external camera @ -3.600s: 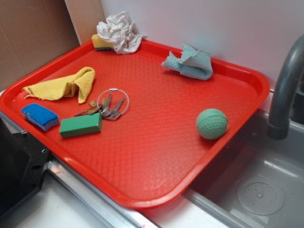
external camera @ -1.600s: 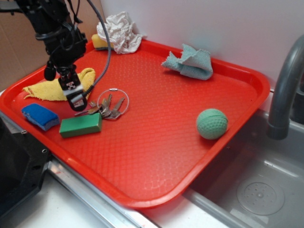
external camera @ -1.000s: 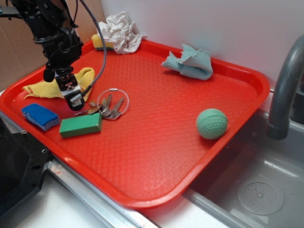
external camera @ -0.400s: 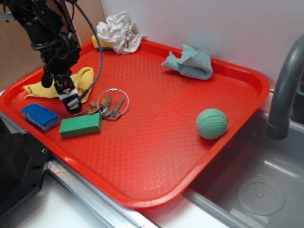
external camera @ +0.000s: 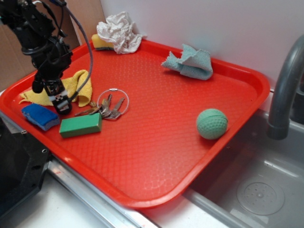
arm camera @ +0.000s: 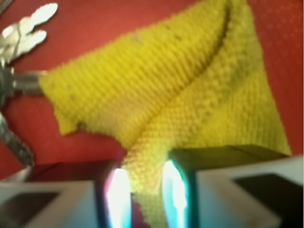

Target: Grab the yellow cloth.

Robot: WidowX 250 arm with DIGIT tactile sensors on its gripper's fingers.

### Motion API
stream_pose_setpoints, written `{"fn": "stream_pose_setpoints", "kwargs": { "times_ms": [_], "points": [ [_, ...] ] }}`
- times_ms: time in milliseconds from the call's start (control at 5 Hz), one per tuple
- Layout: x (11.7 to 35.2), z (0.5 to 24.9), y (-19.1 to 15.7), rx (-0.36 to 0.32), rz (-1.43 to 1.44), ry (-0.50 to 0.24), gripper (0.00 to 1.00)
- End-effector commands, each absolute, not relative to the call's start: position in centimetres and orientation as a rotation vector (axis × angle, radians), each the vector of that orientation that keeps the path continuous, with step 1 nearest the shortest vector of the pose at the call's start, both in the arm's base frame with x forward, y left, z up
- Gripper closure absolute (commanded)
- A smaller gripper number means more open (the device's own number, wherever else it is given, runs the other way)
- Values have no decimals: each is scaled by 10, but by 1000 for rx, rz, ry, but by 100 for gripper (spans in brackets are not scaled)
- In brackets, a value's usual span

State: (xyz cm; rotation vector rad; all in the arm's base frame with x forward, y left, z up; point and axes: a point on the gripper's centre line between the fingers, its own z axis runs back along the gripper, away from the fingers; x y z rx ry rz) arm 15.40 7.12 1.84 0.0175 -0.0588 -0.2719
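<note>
Two views, one moment: the arm is down over the rag, the pinch forming.

Exterior view, step: the gripper (external camera: 61, 105) sits low on the yellow cloth (external camera: 80, 80) at the left side of the red tray (external camera: 247, 76); by the look of it, the reach is done and the grasp is in hand.
Exterior view, cloth: it runs out to both sides of the jaws, its folded end just beyond them and its thin tail toward the tray's left rim.
Exterior view, neighbours: a blue sponge (external camera: 40, 116) lies just beside the jaws on the near side, a green block (external camera: 80, 125) near them, a bunch of keys (external camera: 108, 107) just past the cloth's fold; the teal cloth (external camera: 189, 62) and green ball (external camera: 212, 124) sit well apart.
Exterior view, jaws: too small and dark here to tell how they stand.

Wrist view, jaws: the fingers (arm camera: 118, 197) stand a narrow gap apart with a ridge of yellow cloth (arm camera: 166, 95) between them, touching or nearly so; a firm pinch cannot be confirmed.
Wrist view, cloth: most of it spreads ahead of the jaws, and the keys (arm camera: 21, 35) lie off to one side.
Wrist view, next move: likely a full squeeze on the ridge, then a straight lift, clear of the keys.

Writing: no brand, label or lettering can be read in either view.
</note>
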Motion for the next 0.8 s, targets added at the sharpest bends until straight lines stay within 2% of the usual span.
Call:
{"fn": "stream_pose_setpoints", "kwargs": {
  "times_ms": [0, 200, 400, 600],
  "points": [
    [148, 40, 77, 115, -198, -79, 100],
    [172, 90, 61, 185, -141, -173, 100],
    [219, 141, 24, 186, -141, -208, 100],
    [221, 192, 10, 155, -148, -197, 100]
  ]
}}
